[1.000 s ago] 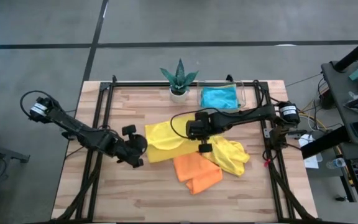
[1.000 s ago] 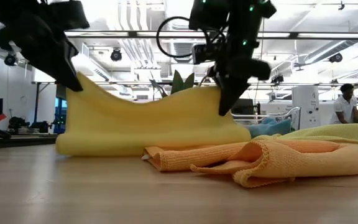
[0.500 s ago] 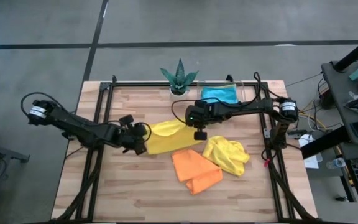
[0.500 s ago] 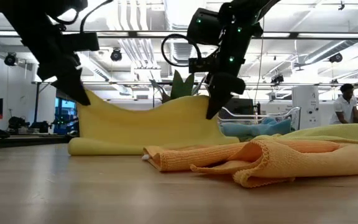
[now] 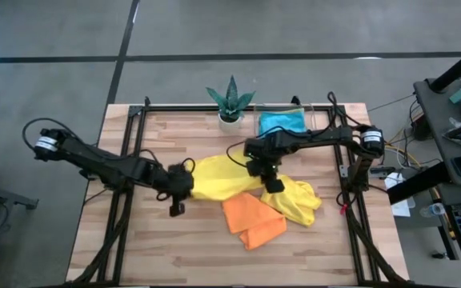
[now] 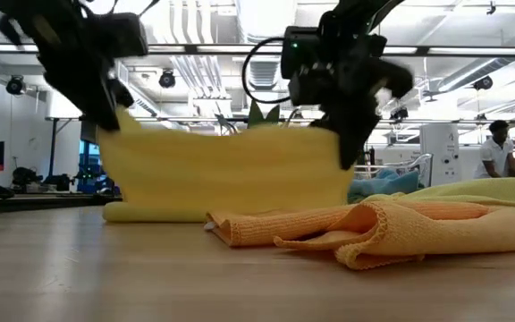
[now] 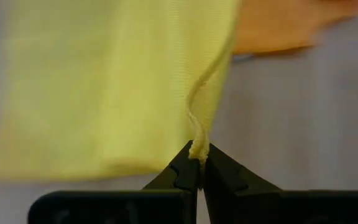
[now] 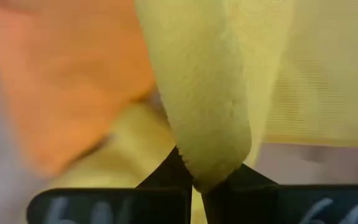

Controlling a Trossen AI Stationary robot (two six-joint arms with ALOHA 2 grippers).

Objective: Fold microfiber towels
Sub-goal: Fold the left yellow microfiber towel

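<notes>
Both arms hold one yellow towel (image 5: 218, 178) up off the bench: left gripper (image 5: 184, 184) and right gripper (image 5: 264, 172) jaws each pinch a corner.

We find no text, label or brand that we can read. No numbers or signs show clearly either.

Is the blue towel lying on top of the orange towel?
No, the blue towel lies in the clear tray at the table's far edge, apart from the orange towel.
</notes>
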